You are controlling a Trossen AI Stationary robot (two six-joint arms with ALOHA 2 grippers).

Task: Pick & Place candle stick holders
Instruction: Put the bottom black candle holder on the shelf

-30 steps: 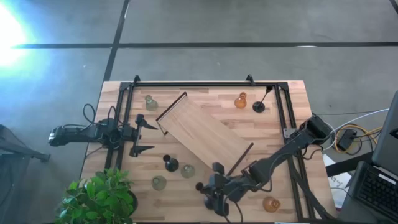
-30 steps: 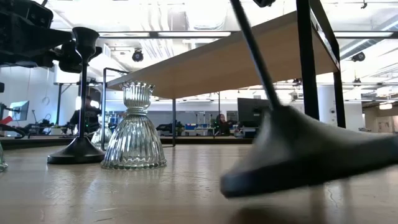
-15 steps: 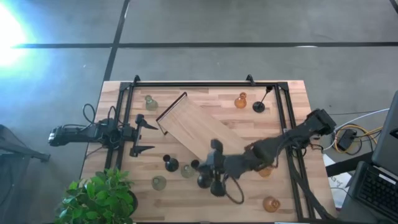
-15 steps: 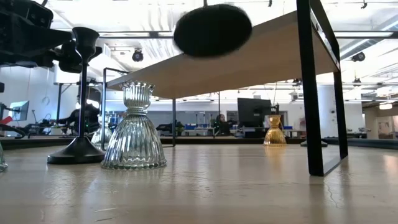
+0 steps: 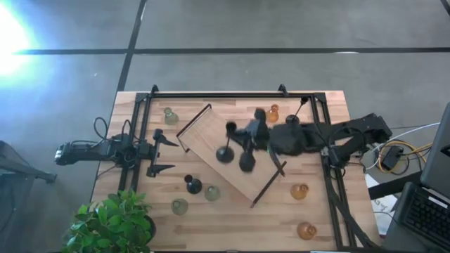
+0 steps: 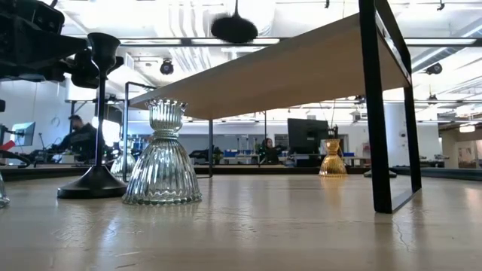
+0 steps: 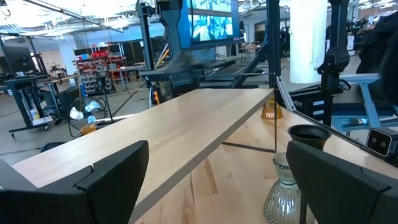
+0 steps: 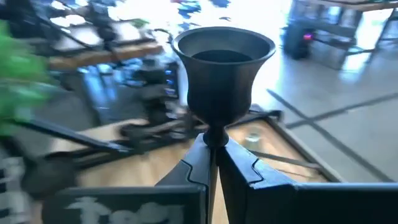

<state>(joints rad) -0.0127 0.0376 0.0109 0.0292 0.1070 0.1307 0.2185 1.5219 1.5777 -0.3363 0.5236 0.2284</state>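
My right gripper [image 5: 238,137] is shut on a black candle stick holder [image 5: 226,149], high over the wooden board [image 5: 207,130]. Its cup [image 8: 224,65] shows just beyond the fingers in the right wrist view. Its round base [image 6: 234,28] shows from below in the low view. Another black holder [image 5: 193,185] and a pale green glass one [image 5: 212,192] stand on their bases near the table's front. A third black holder [image 5: 292,121] and an amber one [image 5: 273,112] stand at the far right. My left gripper [image 5: 163,150] waits open at the table's left. My right gripper pinches the black holder's thin stem [image 8: 215,142] between its two fingers, right under the cup. The fingers reach in about level from the table's right side and lie across the stem. The holder is lifted clear, cup up, its base [image 5: 224,154] hanging above the board.
The board stands slanted across the table's middle on black legs [image 6: 373,105]. More green glass holders [image 5: 179,206] [image 5: 169,116] and amber ones [image 5: 299,191] [image 5: 306,230] are spread about. A potted plant [image 5: 112,225] sits at the near left corner. A black frame [image 5: 218,94] runs along the far edge.
My right gripper has carried the black holder from the table's near edge up and toward the far edge, to a spot over the board. It has tipped closer to level on the way. The holder, whose base was at the tabletop, now hangs lifted clear.
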